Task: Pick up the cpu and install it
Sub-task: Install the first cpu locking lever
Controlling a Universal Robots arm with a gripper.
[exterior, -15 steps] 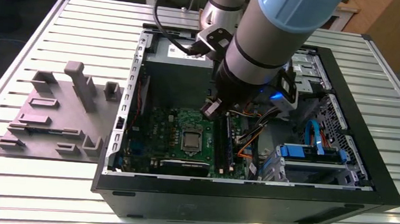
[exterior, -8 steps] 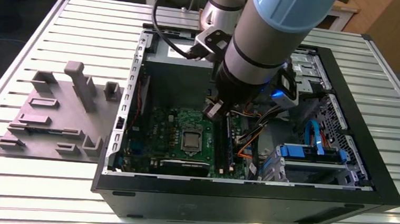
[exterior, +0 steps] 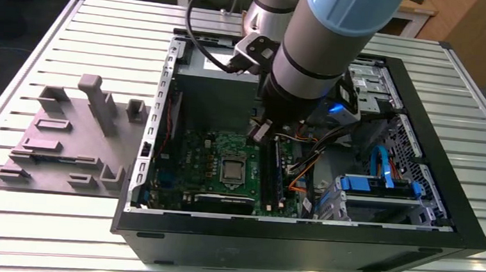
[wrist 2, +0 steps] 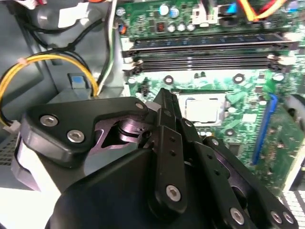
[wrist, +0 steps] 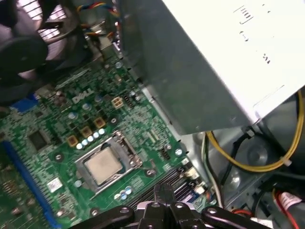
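One cpu (wrist: pixel 102 164) sits flat in its socket on the green board (wrist: pixel 57 124) inside the open case (exterior: pixel 304 243), also visible in the second wrist view (wrist 2: pixel 204 109) and the exterior view (exterior: pixel 233 169). Claw (wrist: pixel 164 193) hangs just above the board near the socket, holding nothing, fingers look pressed together. Case lies on the slatted bench (exterior: pixel 66 220), with a grey fixture (exterior: pixel 68 136) beside it on the exterior view's left.
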